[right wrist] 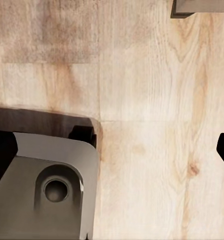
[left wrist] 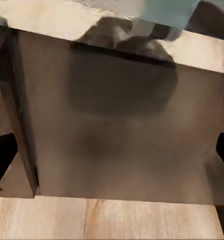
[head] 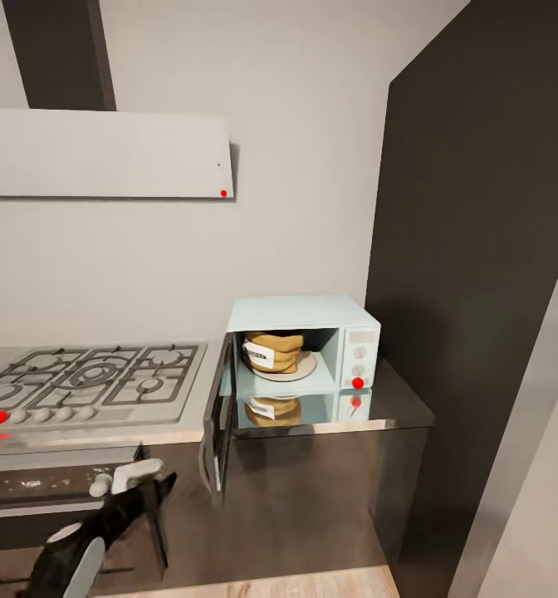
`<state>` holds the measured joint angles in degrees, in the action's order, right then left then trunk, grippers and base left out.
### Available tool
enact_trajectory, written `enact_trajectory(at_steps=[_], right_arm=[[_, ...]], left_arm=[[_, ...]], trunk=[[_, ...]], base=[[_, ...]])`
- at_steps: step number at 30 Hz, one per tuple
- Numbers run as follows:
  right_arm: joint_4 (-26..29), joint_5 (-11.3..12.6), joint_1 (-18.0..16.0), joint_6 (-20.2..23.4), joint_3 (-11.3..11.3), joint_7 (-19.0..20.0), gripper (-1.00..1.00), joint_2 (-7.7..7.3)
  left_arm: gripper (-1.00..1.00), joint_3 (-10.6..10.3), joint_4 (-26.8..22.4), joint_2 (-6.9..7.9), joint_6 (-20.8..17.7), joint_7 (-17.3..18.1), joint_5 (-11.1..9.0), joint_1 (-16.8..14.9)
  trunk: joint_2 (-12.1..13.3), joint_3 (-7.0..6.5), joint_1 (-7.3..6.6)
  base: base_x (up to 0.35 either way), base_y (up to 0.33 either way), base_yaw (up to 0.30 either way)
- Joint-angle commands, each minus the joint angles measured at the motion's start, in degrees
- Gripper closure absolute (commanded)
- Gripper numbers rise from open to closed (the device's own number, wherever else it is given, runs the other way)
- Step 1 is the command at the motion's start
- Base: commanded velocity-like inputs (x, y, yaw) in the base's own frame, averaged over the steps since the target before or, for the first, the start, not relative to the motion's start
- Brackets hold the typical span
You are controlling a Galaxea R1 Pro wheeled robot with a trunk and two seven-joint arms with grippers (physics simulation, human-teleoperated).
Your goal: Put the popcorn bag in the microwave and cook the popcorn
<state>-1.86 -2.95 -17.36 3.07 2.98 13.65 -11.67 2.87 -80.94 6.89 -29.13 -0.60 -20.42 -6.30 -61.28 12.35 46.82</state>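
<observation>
The microwave (head: 304, 349) sits right of centre in the head view, on the shiny grey counter (head: 399, 407), close against the tall dark cabinet (head: 478, 249) that fills the right side of the frame. Its door (head: 219, 428) hangs wide open, swung out to the left and past the counter's front edge. Inside, the popcorn bag (head: 272, 352) stands upright on the pale round turntable plate (head: 305, 367), its white label facing left and front. The bag and the microwave's front are mirrored in the counter's glossy surface. A red dot marks the lowest knob (head: 358, 383) on the right-hand panel.

To the left on the same counter lies the gas hob (head: 92, 378) with grey grates and a row of knobs along its front, one of them red. Below it is the dark built-in oven (head: 55, 486). Above, a flat white hood (head: 105, 154) hangs on the wall.

The left hand (head: 146, 482) is low in the lower left of the head view, in front of the oven, holding nothing. In the left wrist view its dark fingertips (left wrist: 2, 160) stand wide apart at the frame edges, before a brown cabinet front (left wrist: 117, 125) and wood floor (left wrist: 112, 220).

In the right wrist view the right hand's fingertips (right wrist: 2, 155) are likewise spread wide and empty, above the pale wood floor (right wrist: 152, 100) and a grey part of the robot's base (right wrist: 47, 190).
</observation>
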Motion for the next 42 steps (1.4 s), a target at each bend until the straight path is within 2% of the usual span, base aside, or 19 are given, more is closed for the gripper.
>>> enact_trajectory(at_steps=[1, 2, 5, 7, 8, 10, 12, 13, 14, 17, 18, 22, 25, 32, 33, 35, 37, 42], right_arm=[[-0.1, -0.3, -0.1, 0.0, 0.3, 0.0, -1.0, -0.02], [-0.1, -0.3, -0.1, 0.0, 0.3, -0.1, -1.0, -0.02], [-0.1, -0.3, -0.1, 0.0, 0.3, -0.4, -1.0, -0.04], [-0.1, -0.3, -0.1, 0.0, 0.3, -0.4, -1.0, -0.11], [-0.1, -0.3, -0.1, 0.0, 0.3, -0.4, -1.0, -0.16], [-0.1, -0.4, -0.1, 0.0, 0.3, -0.4, -1.0, -0.18], [-0.1, -0.3, -0.1, 0.0, 0.3, -0.4, -1.0, -0.25], [-0.1, -0.1, -0.1, -0.1, 0.2, -0.4, -1.0, -0.45], [-0.1, 0.0, -0.1, 0.1, 0.2, -0.4, -1.0, -0.53], [-0.1, 0.0, -0.1, 0.3, 0.1, -0.4, -1.0, -0.57], [-0.1, 0.0, -0.1, 0.2, 0.1, -0.4, -1.0, -0.5], [-0.1, 0.0, -0.1, 0.1, 0.1, -0.4, -1.0, -0.49], [-0.1, 0.0, -0.1, 0.1, 0.0, -0.4, -1.0, -0.5], [-0.1, 0.2, -0.1, 0.1, 0.0, -0.4, -1.0, -0.11], [-0.1, 0.3, -0.1, 0.1, -0.1, -0.5, -1.0, -0.05], [-0.1, 0.4, -0.1, 0.2, -0.1, -0.5, -1.0, 0.04], [-0.1, 0.4, -0.1, 0.2, -0.2, -0.5, -1.0, 0.06], [-0.2, 0.4, -0.1, 0.3, -0.2, -0.5, -1.0, 0.07]], left_arm=[[-1.0, 0.1, 0.2, -0.04, -0.5, -0.1, -0.5, -2.6], [-1.0, 0.0, 1.0, -0.2, -1.0, -0.8, -0.6, -6.5], [-1.0, 0.0, 2.4, -0.27, -4.2, -4.4, -0.6, -13.6], [-1.0, 0.0, 3.1, -0.17, -5.4, -5.7, -0.6, -16.8], [-1.0, 0.0, 3.6, -0.09, -5.9, -6.3, -0.5, -19.4], [-1.0, 0.0, 3.6, 0.01, -6.2, -6.1, -0.4, -21.0], [-1.0, -0.4, 3.0, 0.33, -7.3, -4.4, -0.4, -21.6], [-1.0, -5.1, 3.1, 0.25, -7.5, 5.9, 1.3, -21.8], [-1.0, -6.9, 3.1, 0.29, -7.2, 8.6, 2.4, -21.8], [-1.0, -12.9, 4.3, 0.21, -4.8, 10.4, 4.2, -21.8], [-1.0, -14.1, 4.9, 0.31, -4.6, 10.4, 4.3, -21.8], [-1.0, -15.5, 9.4, 0.4, -2.0, 10.6, 4.6, -21.8], [-1.0, -15.7, 14.4, 0.43, 2.3, 10.8, 4.6, -21.8], [-1.0, -15.8, 15.6, 0.39, 4.5, 11.0, 4.6, -21.8], [-1.0, -16.3, 15.5, 0.36, 4.5, 11.1, 4.6, -21.8], [-1.0, -19.3, 15.2, 0.38, 4.6, 12.4, 4.6, -21.8], [-1.0, -21.2, 15.0, 0.29, 4.6, 13.5, 4.7, -21.8], [-1.0, -22.1, 14.8, 0.01, 4.6, 13.8, 4.7, -21.8]], trunk=[[-0.1, 0.09, 0.0], [-0.1, 0.09, 0.0], [-0.1, 0.09, 0.0], [-0.1, 0.09, 0.0], [-0.1, 0.09, 0.0], [-0.1, 0.09, 0.0], [-0.1, 0.09, 0.0], [-0.1, 0.09, 0.0], [-0.1, 0.09, 0.0], [-0.1, 0.09, 0.0], [-0.1, 0.09, 0.0], [-0.1, 0.09, 0.0], [-0.1, 0.09, 0.0], [-0.1, 0.09, 0.0], [-0.1, 0.09, 0.0], [-0.1, 0.07, 0.0], [-0.1, 0.01, 0.0], [-0.1, -0.15, 0.0]], base=[[0.0, 0.0, 0.0], [0.0, 0.0, 0.0], [0.0, 0.0, 0.0], [0.0, 0.0, 0.0], [0.0, 0.0, 0.0], [0.0, 0.0, 0.0], [0.0, 0.0, 0.0], [0.0, 0.0, 0.0], [0.0, 0.0, 0.0], [0.0, 0.0, 0.0], [0.0, 0.0, 0.0], [0.0, 0.0, 0.0], [0.0, 0.0, 0.0], [0.0, 0.0, 0.0], [0.0, 0.0, -0.005], [0.0, 0.0, -0.106], [0.0, 0.0, -0.192], [0.0, 0.0, -0.22]])
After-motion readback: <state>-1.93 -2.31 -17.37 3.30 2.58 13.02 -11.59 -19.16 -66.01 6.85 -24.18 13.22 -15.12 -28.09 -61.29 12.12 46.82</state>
